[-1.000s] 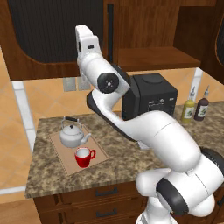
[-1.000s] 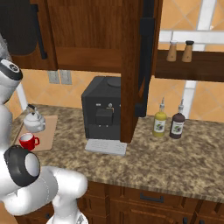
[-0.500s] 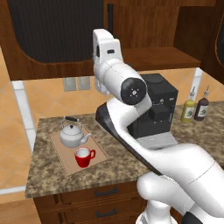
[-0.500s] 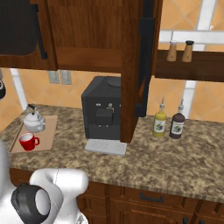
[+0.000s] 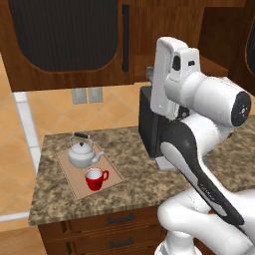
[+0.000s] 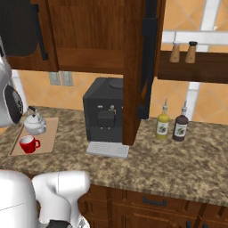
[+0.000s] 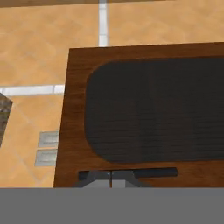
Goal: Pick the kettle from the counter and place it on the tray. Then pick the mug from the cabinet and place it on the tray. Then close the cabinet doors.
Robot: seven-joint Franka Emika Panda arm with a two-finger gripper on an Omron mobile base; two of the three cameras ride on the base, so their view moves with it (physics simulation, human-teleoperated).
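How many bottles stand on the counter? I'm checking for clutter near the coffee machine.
2: a yellow bottle and, right beside it, a dark brown bottle, both on the counter right of the coffee machine. Others may be hidden behind the cabinet door.

Flat, even rendered light, moderately bright, no glare. Soft faint shadows under the kettle (image 5: 84, 153) and mug (image 5: 95, 178) on the tray (image 5: 74, 180). Base views slightly soft; hand view blurry, cabinet door (image 7: 148, 113) mesh smeared. No edge distortion.
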